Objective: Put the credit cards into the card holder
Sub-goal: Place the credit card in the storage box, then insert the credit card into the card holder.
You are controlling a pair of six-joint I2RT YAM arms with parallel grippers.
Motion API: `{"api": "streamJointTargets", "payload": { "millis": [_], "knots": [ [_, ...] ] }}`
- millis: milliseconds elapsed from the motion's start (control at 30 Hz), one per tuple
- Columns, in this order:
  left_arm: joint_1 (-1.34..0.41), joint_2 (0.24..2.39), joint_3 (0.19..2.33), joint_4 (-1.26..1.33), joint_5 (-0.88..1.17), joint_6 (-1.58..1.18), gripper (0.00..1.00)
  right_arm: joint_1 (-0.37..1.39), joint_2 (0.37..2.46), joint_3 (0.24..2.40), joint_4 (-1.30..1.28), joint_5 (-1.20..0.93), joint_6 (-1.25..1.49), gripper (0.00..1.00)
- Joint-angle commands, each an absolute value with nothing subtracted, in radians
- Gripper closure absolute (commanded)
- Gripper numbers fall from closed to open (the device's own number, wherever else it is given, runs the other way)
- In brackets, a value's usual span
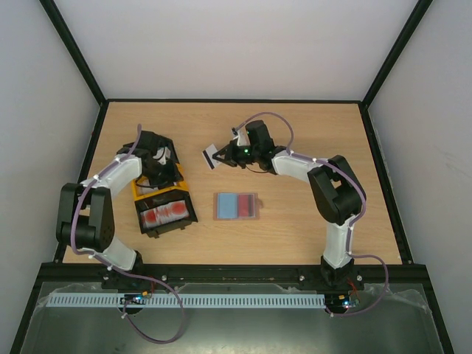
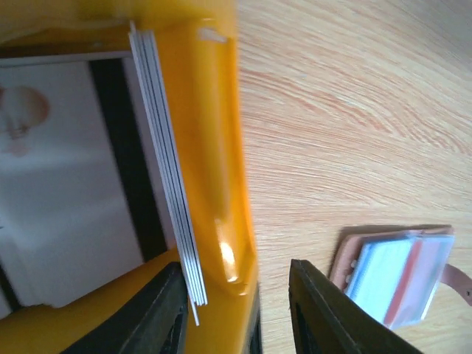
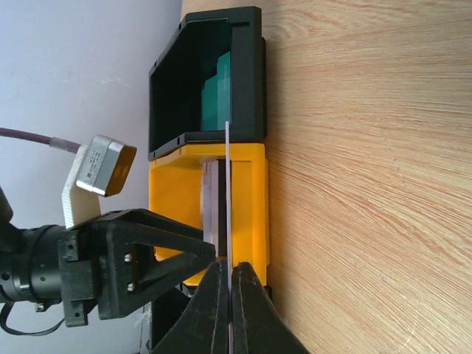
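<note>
Card carried toward insertion: the right gripper [image 3: 230, 310] pinches a thin pale plastic credit card [image 1: 212, 157], held beyond the open brown leather-look card holder [image 1: 237, 206] lying mid-table; the left gripper [image 2: 236, 317] stands part open, empty, astride the yellow plastic tray [image 2: 221, 147] wall; next, I judge, the card needs lowering edge-first into a free slot.
</note>
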State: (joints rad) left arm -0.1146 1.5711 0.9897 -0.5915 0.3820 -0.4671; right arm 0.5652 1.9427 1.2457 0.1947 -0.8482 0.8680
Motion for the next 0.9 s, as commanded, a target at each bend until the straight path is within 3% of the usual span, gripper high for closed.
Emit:
{"api": "streamJointTargets", "payload": {
  "millis": [0, 267, 500, 700, 867],
  "knots": [
    [-0.132, 1.573, 1.027, -0.563, 0.439, -0.472, 0.57, 0.571, 1.891, 1.224, 0.208, -0.837, 0.865, 0.98],
    [-0.188, 1.516, 1.047, -0.590, 0.329, -0.484, 0.44, 0.568, 1.806, 1.171, 0.094, -0.680, 0.768, 0.98],
    [-0.366, 1.462, 1.038, -0.494, 0.271, -0.554, 0.34, 0.566, 1.630, 0.958, 0.019, -0.422, 0.680, 0.98],
    [-0.561, 1.535, 1.016, -0.406, 0.210, -0.582, 0.32, 0.566, 1.456, 0.705, 0.130, -0.359, 0.746, 0.98],
    [-0.686, 1.577, 0.977, -0.365, 0.137, -0.570, 0.37, 0.568, 1.382, 0.515, 0.348, -0.464, 0.849, 0.98]
  ]
}}
